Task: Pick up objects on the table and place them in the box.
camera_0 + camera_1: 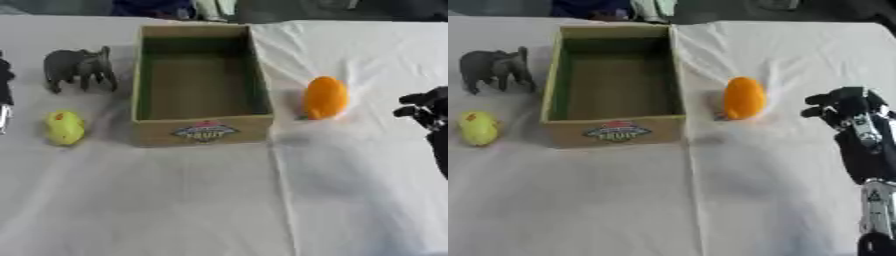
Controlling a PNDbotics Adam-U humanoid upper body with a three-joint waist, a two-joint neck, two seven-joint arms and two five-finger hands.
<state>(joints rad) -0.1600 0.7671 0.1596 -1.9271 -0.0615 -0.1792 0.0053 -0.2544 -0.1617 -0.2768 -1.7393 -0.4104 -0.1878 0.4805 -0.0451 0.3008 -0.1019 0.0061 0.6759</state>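
An open cardboard box point(201, 131) with a fruit label on its front wall stands in the middle of the table, and nothing lies inside it. A grey toy elephant point(80, 67) stands left of the box. In front of the elephant lies a yellow fruit point(65, 127) with a red spot. An orange fruit point(745, 98) sits right of the box. My right hand point(849, 106) hovers to the right of the orange fruit, apart from it, fingers relaxed and pointing left, holding nothing. Only a sliver of my left hand point(4, 82) shows at the left edge.
A white cloth point(219, 200) covers the table, with a fold line running forward from the box's right corner. My right forearm point(872, 200) rises along the right edge. Dark shapes sit beyond the table's far edge.
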